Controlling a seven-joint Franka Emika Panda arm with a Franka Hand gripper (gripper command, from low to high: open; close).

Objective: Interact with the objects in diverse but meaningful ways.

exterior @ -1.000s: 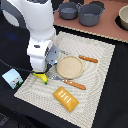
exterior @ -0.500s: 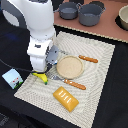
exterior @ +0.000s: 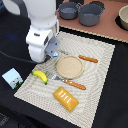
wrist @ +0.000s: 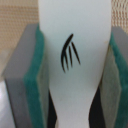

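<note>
The gripper [wrist: 75, 65] is lifting a white tube [wrist: 75, 45]: in the wrist view the tube, marked with a dark claw-like print, is sitting between the two green-faced pads [wrist: 36, 85], both of which are pressing against its sides, with the woven mat showing behind. In the exterior view the arm [exterior: 42, 30] is standing over the far corner of the mat [exterior: 102, 65], and the gripper itself is partly showing beside the wrist housing, with the end of the tube just beneath it. Just below the arm, toward the exterior view's left, a yellow banana [exterior: 39, 76] is lying on the mat, and beyond it a pale blue carton [exterior: 12, 78] is sitting off the mat on the black table. Beside the arm, toward the exterior view's right, a tan plate [exterior: 69, 66] is resting with a fork [exterior: 67, 82] just beside it. A yellow-orange slab [exterior: 66, 99] is lying nearer the camera.
</note>
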